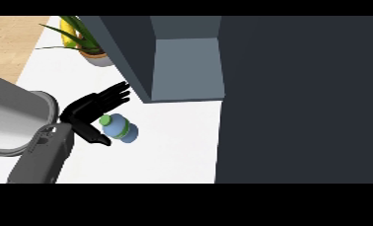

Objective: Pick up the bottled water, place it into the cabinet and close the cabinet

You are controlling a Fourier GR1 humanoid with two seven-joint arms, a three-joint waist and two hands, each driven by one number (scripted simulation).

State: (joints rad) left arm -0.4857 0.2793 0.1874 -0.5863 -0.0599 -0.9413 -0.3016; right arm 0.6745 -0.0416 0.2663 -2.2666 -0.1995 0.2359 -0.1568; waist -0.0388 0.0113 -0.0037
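Observation:
The water bottle (119, 128) is seen from above on the white counter (175, 146): a pale blue body, a green band and a green cap. My left hand (89, 110) is right beside it on its left, palm towards the bottle, fingers straight and pointing up-right towards the cabinet. Its thumb reaches under the bottle's near side, and I cannot tell whether it touches. The dark cabinet (291, 96) fills the right side. Its lighter grey opening (186, 67) shows just beyond the fingertips. My right hand does not show.
A potted plant (85, 47) with green and yellow leaves stands at the back left. A large grey round vessel (22, 116) sits at the left edge, partly behind my forearm. Wooden floor shows beyond the counter's far left corner.

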